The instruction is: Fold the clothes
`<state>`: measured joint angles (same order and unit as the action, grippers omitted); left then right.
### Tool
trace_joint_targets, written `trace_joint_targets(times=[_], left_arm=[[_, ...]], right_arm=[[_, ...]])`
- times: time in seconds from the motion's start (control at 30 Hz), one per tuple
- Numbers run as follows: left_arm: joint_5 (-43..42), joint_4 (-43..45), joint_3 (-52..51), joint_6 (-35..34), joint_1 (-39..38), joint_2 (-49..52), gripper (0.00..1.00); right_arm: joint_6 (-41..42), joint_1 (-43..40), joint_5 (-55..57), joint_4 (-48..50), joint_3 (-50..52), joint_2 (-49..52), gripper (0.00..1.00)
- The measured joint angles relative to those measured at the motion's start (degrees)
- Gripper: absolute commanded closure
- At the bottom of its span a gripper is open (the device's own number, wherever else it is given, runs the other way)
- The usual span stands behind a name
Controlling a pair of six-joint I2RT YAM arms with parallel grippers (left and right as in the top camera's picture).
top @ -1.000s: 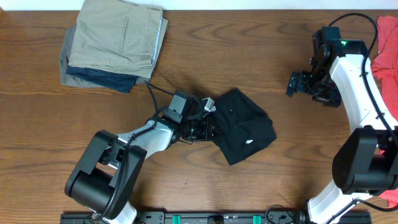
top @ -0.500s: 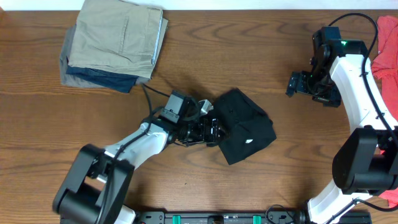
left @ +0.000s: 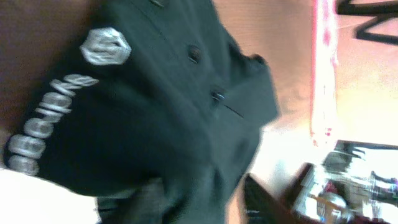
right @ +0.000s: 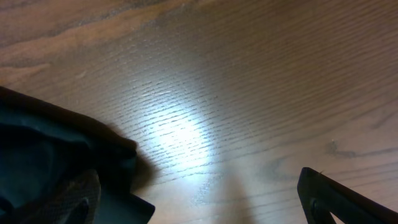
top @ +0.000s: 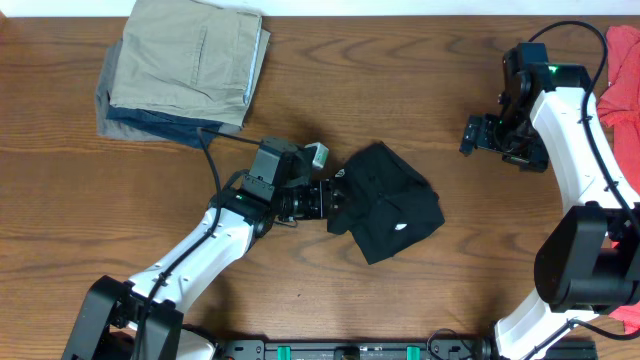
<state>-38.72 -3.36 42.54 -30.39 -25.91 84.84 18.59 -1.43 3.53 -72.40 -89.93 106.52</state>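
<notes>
Wood table (top: 430, 310), both arms over it. Folded khaki and blue-grey stack (top: 185, 70) sits well behind the left gripper (top: 335, 200). Black shirt (top: 390, 205) lies bunched right at that gripper's tip, touching it. My wrist view is blurred, so I can't tell if it grips. Right gripper (top: 470, 135) is spread wide and empty, well apart from the shirt. Red garment (top: 625, 75) lies to the right of it. Shirt's white logo (top: 402, 226) faces up.
</notes>
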Motion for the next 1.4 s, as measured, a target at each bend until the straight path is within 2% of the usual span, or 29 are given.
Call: trace_joint_targets(times=[0.13,0.33,0.37,0.43,0.63,0.83,1.23,1.4], left_arm=[[3.87,-0.9,0.0,-0.07,0.0,0.0,0.79],[11.45,-9.81,-0.15,-2.89,0.0,0.0,0.81],[12.57,-10.05,-0.2,-3.37,0.0,0.0,0.89],[13.94,-9.81,-0.2,-4.57,0.0,-0.02,0.94],[14.32,-9.51,1.68,-5.53,0.0,-2.73,0.94],[14.32,-4.87,4.46,-5.66,-0.17,-6.01,0.94],[14.29,-3.98,4.46,-5.86,-5.38,10.88,0.94],[14.47,-6.93,5.18,-5.86,-5.22,12.72,0.94]], right_arm=[[0.0,0.0,0.0,0.0,0.0,0.0,0.01],[0.0,0.0,0.0,0.0,0.0,0.0,0.01],[0.0,0.0,0.0,0.0,0.0,0.0,0.01],[0.0,0.0,-0.02,0.02,0.0,0.0,0.01],[0.0,0.0,-0.02,0.0,0.0,0.0,0.01],[0.0,0.0,-0.02,0.0,0.0,0.0,0.01],[0.0,0.0,-0.02,0.0,0.0,0.0,0.01],[0.0,0.0,-0.02,0.0,0.0,0.0,0.01]])
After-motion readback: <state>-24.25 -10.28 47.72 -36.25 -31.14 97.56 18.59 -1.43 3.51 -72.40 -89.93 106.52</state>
